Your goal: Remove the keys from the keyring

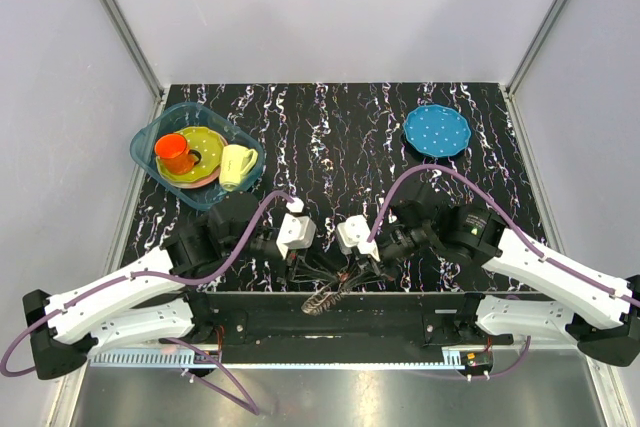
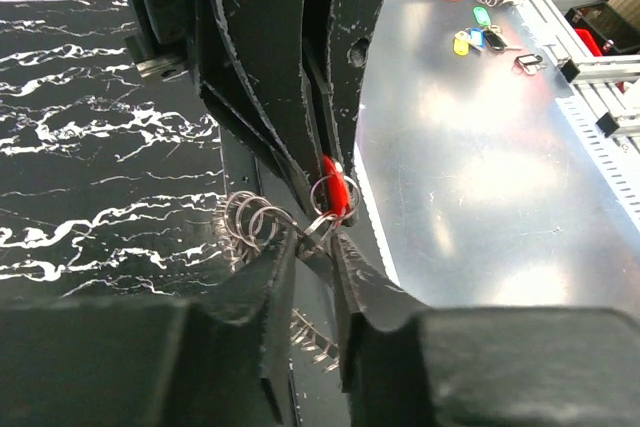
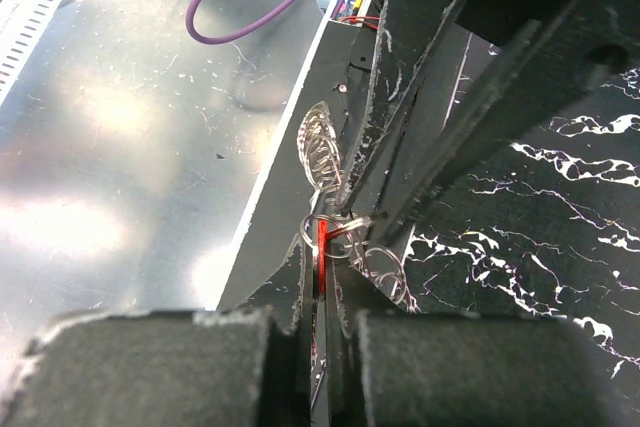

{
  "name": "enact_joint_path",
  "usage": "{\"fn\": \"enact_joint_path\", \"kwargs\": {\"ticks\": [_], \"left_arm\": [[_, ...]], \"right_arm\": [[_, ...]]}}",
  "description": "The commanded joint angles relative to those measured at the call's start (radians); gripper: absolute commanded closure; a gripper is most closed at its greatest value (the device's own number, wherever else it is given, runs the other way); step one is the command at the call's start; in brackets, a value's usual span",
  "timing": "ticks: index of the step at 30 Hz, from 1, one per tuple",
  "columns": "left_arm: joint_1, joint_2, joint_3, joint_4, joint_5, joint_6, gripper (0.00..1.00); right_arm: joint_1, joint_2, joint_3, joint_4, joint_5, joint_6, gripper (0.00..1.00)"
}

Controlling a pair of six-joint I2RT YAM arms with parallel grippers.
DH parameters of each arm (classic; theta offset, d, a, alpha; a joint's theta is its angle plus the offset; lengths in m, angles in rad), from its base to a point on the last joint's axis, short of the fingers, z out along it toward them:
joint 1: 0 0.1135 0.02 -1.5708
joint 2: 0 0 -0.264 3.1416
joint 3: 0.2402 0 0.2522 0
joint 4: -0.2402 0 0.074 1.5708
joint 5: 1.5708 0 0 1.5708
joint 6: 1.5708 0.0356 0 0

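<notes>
Both grippers meet over the table's near edge. My right gripper [image 3: 322, 247] is shut on a small bright red key [image 3: 321, 239]; the same red key [image 2: 335, 187] shows between its fingers in the left wrist view. A small silver ring links the key to the keyring [image 3: 320, 147], a bristly bunch of wire loops that hangs just past the edge [image 1: 322, 299]. My left gripper [image 2: 320, 240] faces the right one, its jaws narrowed on a ring link of the keyring [image 2: 252, 222] right beside the key. Other keys can be made out on the metal shelf.
A blue tub [image 1: 150, 137] at the back left holds an orange cup [image 1: 175, 152], a pale yellow cup [image 1: 236, 165] and plates. A blue dotted plate [image 1: 437, 130] lies at the back right. Below the table edge, a metal shelf [image 2: 480, 167] carries loose coloured key tags [image 2: 478, 35].
</notes>
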Motion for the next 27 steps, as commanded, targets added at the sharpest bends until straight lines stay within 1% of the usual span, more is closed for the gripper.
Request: {"fn": "enact_joint_path", "kwargs": {"ticks": [1,2,3,5,11,19,27], "left_arm": [[-0.004,0.001,0.051,0.019,0.062,0.029,0.84],[-0.005,-0.001,0.051,0.017,0.062,0.033,0.88],[-0.004,-0.003,0.05,0.016,0.062,0.034,0.95],[-0.004,-0.012,0.047,0.014,0.059,0.036,1.0],[-0.004,-0.041,0.019,0.059,0.01,-0.018,1.0],[-0.002,-0.114,-0.05,0.22,-0.047,-0.115,1.0],[-0.001,-0.131,-0.091,0.33,-0.038,-0.181,1.0]], "right_arm": [[-0.001,-0.002,0.018,0.064,-0.013,0.011,1.0],[-0.001,-0.005,0.016,0.065,-0.009,0.014,1.0],[-0.001,-0.007,0.016,0.067,-0.005,0.019,1.0],[0.001,-0.016,0.007,0.075,0.002,0.025,1.0],[-0.001,-0.058,-0.053,0.114,0.016,0.078,1.0],[-0.001,-0.105,-0.146,0.185,0.031,0.149,1.0],[-0.002,-0.13,-0.185,0.26,0.079,0.212,1.0]]}}
